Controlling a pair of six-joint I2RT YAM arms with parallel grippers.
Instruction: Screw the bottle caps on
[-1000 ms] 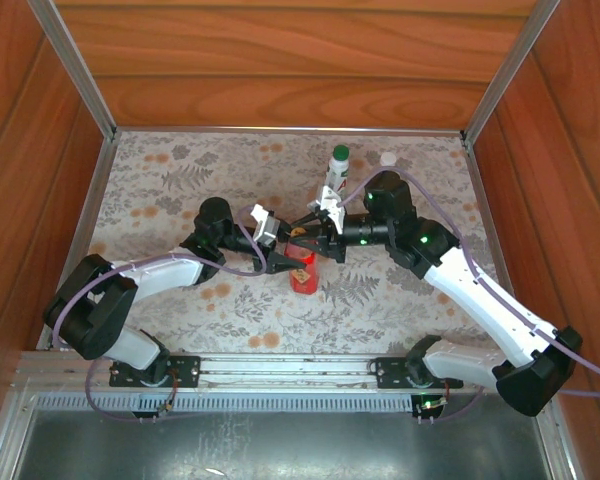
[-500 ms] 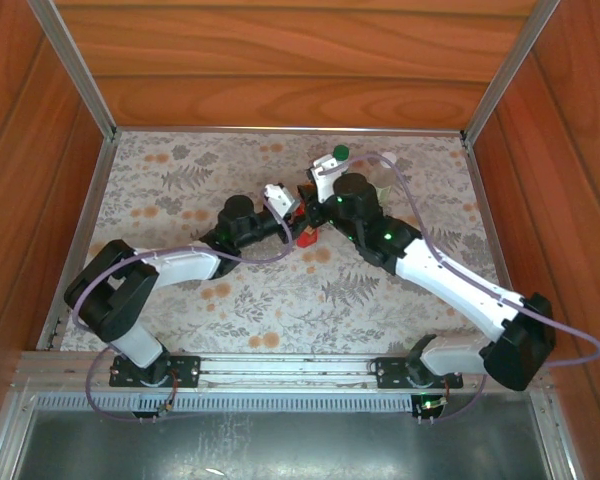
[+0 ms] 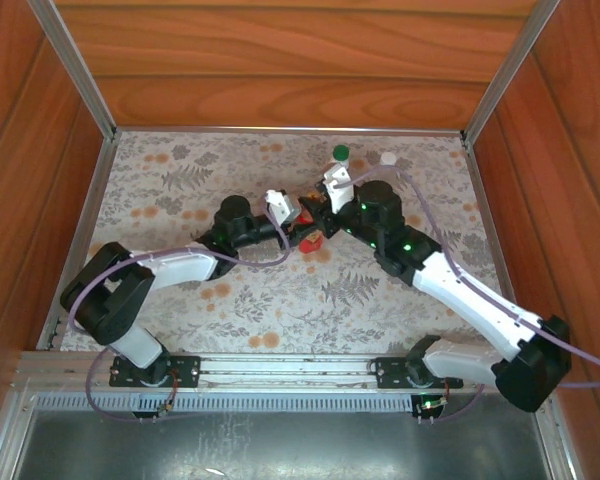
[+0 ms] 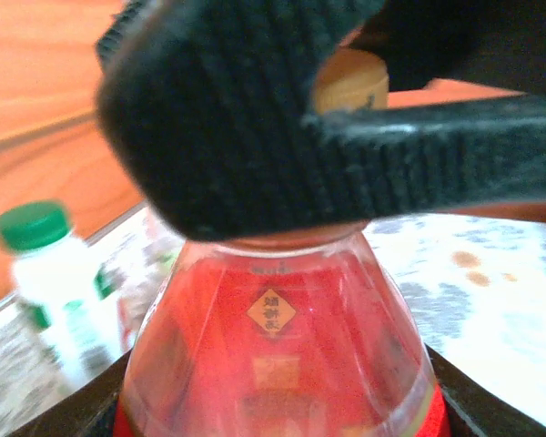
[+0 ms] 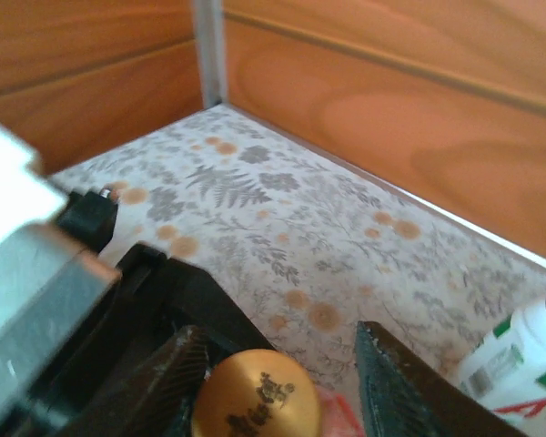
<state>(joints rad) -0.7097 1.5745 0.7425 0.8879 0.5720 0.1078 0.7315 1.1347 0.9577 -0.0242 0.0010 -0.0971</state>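
My left gripper (image 3: 300, 226) is shut on the body of the red bottle (image 4: 278, 337), which is held upright in the air over the mat's middle (image 3: 310, 241). An orange-gold cap (image 5: 255, 399) sits on the bottle's neck. My right gripper (image 5: 282, 382) straddles that cap from the side, open: the left finger (image 5: 168, 382) is against the cap and the right finger (image 5: 391, 382) stands clear of it. The white bottle (image 3: 336, 178) stands just behind, its green cap (image 3: 340, 152) on top. A loose white cap (image 3: 388, 158) lies at the back right.
The floral mat (image 3: 180, 180) is walled by wood panels on three sides, with metal posts at the back corners. In the left wrist view the white bottle (image 4: 59, 300) stands close to the left of the red one. The two arms nearly touch at the centre.
Both arms carried the red bottle away from the near edge towards the white bottle. The right gripper's jaws have since spread apart around the cap.
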